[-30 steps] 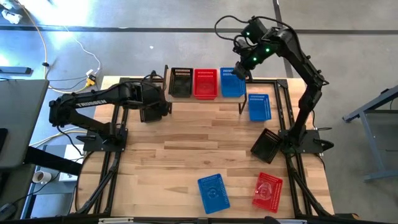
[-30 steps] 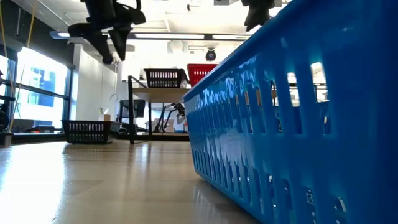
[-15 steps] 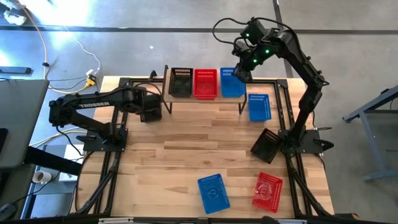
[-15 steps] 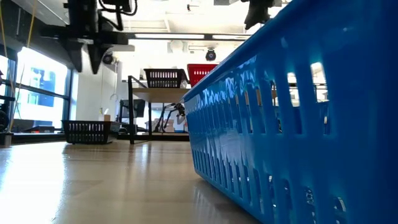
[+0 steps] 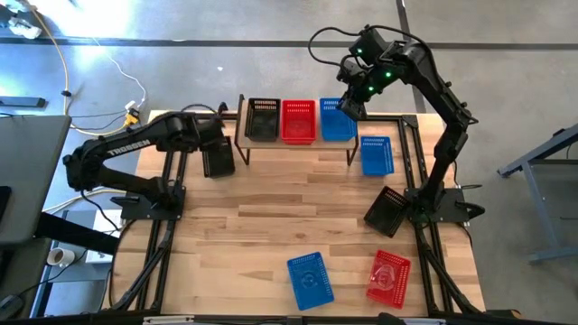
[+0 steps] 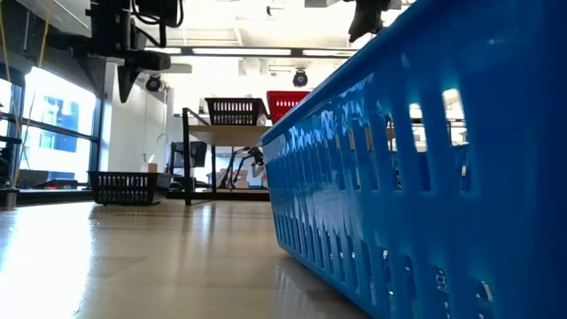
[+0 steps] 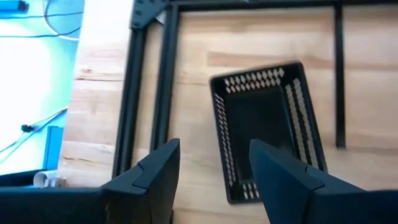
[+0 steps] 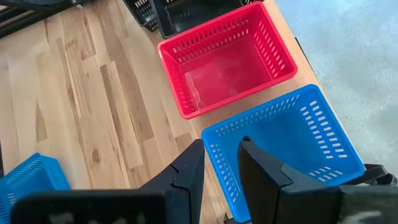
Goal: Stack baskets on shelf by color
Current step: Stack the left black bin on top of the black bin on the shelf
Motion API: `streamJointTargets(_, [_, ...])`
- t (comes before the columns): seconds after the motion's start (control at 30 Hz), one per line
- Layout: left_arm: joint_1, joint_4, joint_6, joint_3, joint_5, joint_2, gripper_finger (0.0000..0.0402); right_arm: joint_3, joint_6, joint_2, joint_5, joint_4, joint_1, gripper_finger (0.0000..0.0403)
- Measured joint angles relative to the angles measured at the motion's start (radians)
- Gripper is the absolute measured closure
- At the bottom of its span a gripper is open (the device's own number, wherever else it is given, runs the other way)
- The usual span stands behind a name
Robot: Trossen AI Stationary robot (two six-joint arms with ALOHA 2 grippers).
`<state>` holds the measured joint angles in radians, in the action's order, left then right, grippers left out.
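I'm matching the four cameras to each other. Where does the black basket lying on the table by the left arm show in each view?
High view: black basket on the table, left of the shelf, partly under the left tool.
Low view: at the left, far across the table.
Left wrist view: centre, beyond the open fingers.
Right wrist view: partly in view at the top edge, left of the shelf's black basket.
Shared landmark: the red basket on the shelf.

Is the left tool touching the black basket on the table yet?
Apart. The low view shows the left tool hanging open well above the black basket, clear air between them.
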<state>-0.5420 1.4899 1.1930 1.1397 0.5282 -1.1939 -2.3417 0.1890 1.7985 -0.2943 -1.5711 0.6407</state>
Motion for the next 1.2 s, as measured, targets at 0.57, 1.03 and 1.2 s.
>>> streamJointTargets(0.57, [-0.356, -0.163, -0.214, 0.000, -0.143, 0.009, 0.0218, 0.000, 0.022, 0.000, 0.000, 0.000, 0.000, 0.0318])
streamJointTargets(1.03, [-0.481, -0.218, -0.298, -0.002, -0.221, -0.130, 0.0219, 0.001, 0.034, 0.001, 0.000, 0.000, 0.000, 0.0318])
streamJointTargets(1.2, [-0.515, -0.293, -0.313, -0.105, -0.321, -0.128, 0.0242, 0.001, 0.040, 0.001, 0.000, 0.000, 0.000, 0.0318])
